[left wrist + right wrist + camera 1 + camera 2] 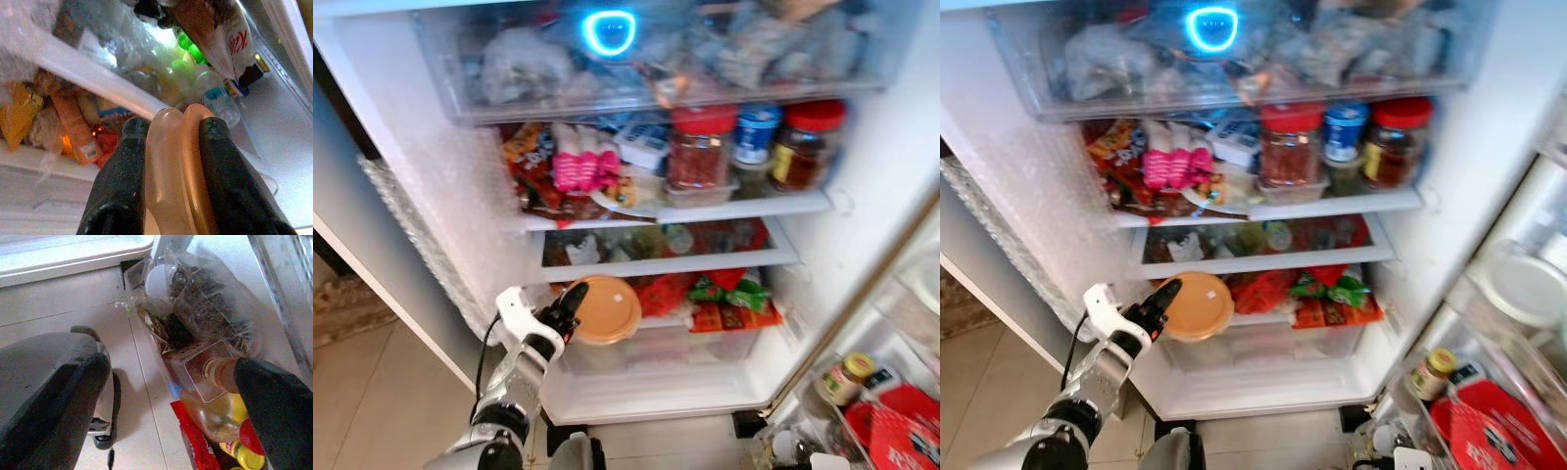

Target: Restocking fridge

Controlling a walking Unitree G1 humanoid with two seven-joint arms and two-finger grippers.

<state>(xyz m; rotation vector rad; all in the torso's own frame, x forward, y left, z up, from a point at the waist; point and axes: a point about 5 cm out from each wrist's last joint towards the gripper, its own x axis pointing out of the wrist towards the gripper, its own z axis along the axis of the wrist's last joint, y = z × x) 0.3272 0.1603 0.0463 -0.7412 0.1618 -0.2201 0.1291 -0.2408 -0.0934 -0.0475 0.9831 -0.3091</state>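
An open fridge (401, 196) is seen from above in the head views, its shelves crowded. In front of the lower shelf, at the left, a round tub with an orange-brown lid (603, 309) is held at its near left edge by the left pincer (570, 305), which is reached up from the silver left arm (514, 377).

The upper shelf carries two red-lidded jars (700, 147) with a blue-lidded jar (756, 132) between them, and pink packets (579, 164) to the left. Above them a clear drawer (656, 59) is packed with bags, and a blue ring of light (608, 32) glows on it. To the right of the tub, red and green packets (729, 304) are laid on the lower shelf. At the far right, the door rack (1489, 392) is shown holding a small yellow-capped jar (1433, 372).

The grip is made plain in the left wrist view: the two black fingers (124, 191) are closed on the rim of the lid (178, 171), one on each side, with the edge pressed between them.

In the right wrist view, the right pincer (171, 401) is seen with its fingers spread wide and nothing between them, above a tiled floor (63, 303) and bottles (220, 416) in a rack.
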